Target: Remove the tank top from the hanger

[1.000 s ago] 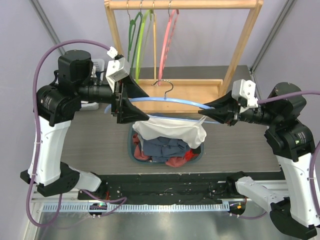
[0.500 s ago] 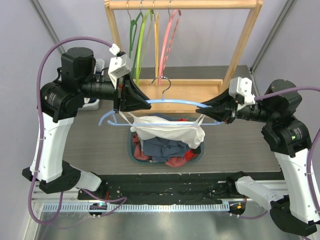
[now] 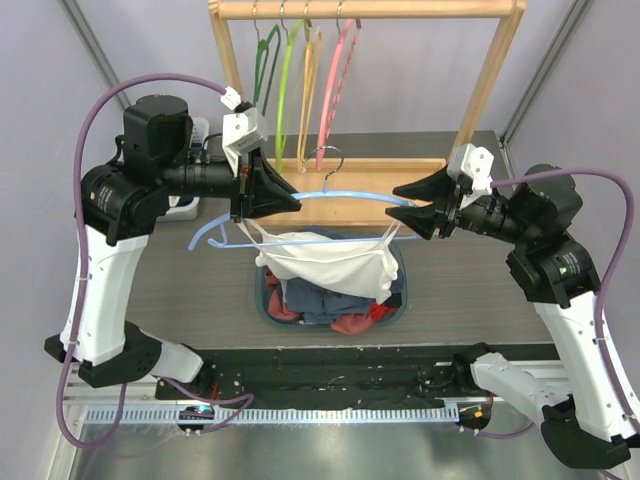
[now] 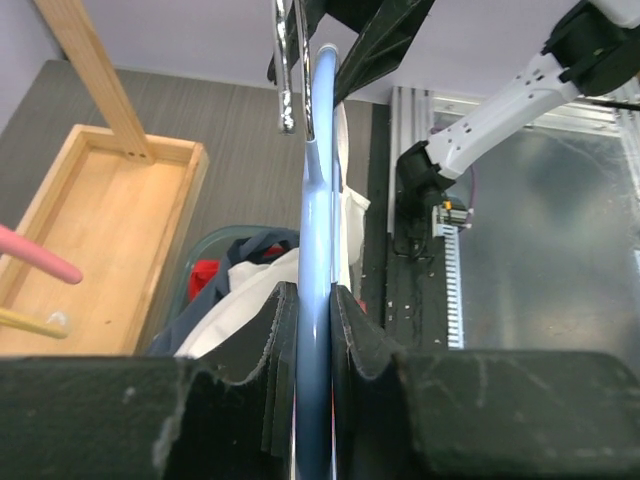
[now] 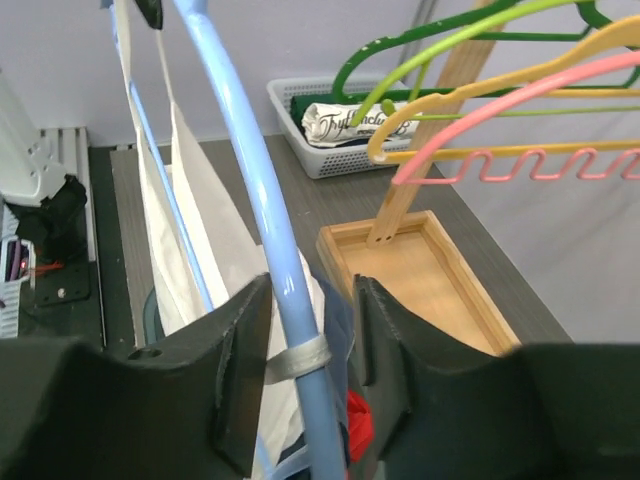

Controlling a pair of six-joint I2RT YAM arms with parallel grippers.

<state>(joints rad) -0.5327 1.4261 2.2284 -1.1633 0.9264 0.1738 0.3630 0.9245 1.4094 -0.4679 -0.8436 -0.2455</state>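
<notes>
A light blue hanger [image 3: 350, 196] hangs in the air between both arms, above the basket. My left gripper [image 3: 298, 200] is shut on its left arm; in the left wrist view the pads pinch the blue bar [image 4: 320, 200] tightly. The white tank top [image 3: 330, 265] droops from the hanger by its straps down towards the basket. My right gripper [image 3: 392, 200] stands open around the hanger's right arm [image 5: 250, 170], with gaps on both sides. A white strap [image 5: 295, 358] still loops round the bar between those fingers. The tank top's body [image 5: 190, 200] hangs to the left of the bar.
A grey-green basket [image 3: 266, 300] full of red and blue clothes sits under the hanger. Behind it stands a wooden rack [image 3: 370, 10] with green, yellow and pink hangers and a wooden tray base [image 3: 400, 178]. A white basket [image 5: 300, 150] holds a folded shirt at the far left.
The left gripper closed on the hanger's left arm. The right gripper has opened off the bar. The hanger and the tank top shifted left and slightly away from the arms' bases.
</notes>
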